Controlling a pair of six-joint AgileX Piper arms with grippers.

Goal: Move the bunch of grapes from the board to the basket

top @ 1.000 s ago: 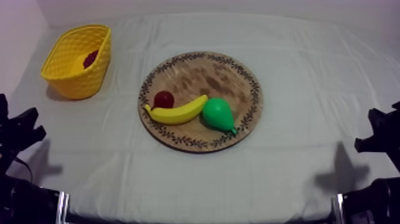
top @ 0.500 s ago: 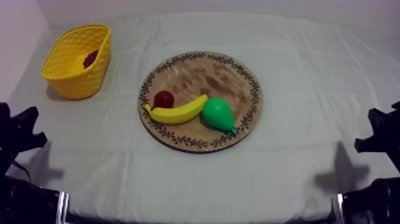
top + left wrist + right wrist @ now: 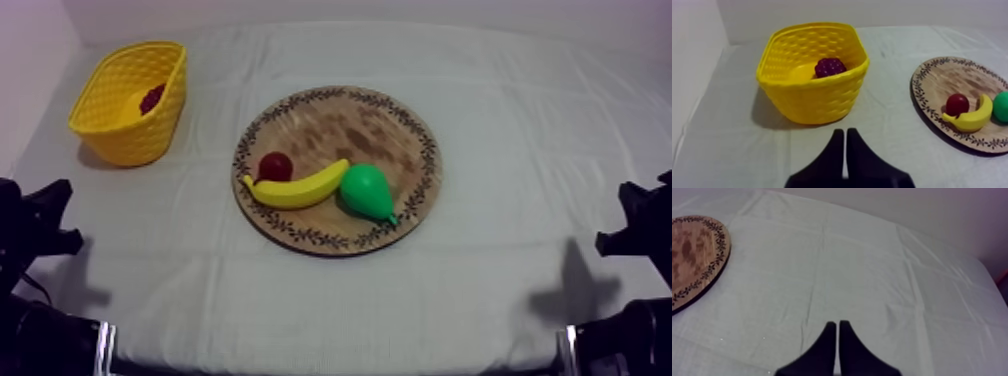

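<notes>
The dark purple bunch of grapes [image 3: 152, 98] [image 3: 830, 66] lies inside the yellow basket [image 3: 110, 125] [image 3: 814, 100] at the far left of the table. The round wooden board [image 3: 345, 115] [image 3: 952, 75] in the middle holds a banana [image 3: 297, 188] [image 3: 971, 118], a green pear [image 3: 367, 192] [image 3: 1002, 106] and a small red fruit [image 3: 275, 166] [image 3: 957, 104]. My left gripper [image 3: 45, 215] [image 3: 845, 134] hovers well above the table at the left edge, shut on nothing, its tips short of the basket. My right gripper [image 3: 630, 215] [image 3: 835, 324] hovers at the right edge, shut on nothing, over bare cloth.
The board's rim [image 3: 707, 270] shows off to the side of my right gripper. Creased grey-white cloth [image 3: 520, 130] covers the table between the board and the right arm. A pale wall stands behind the basket.
My left gripper has shifted slightly at the left edge. Everything else stays where it was.
</notes>
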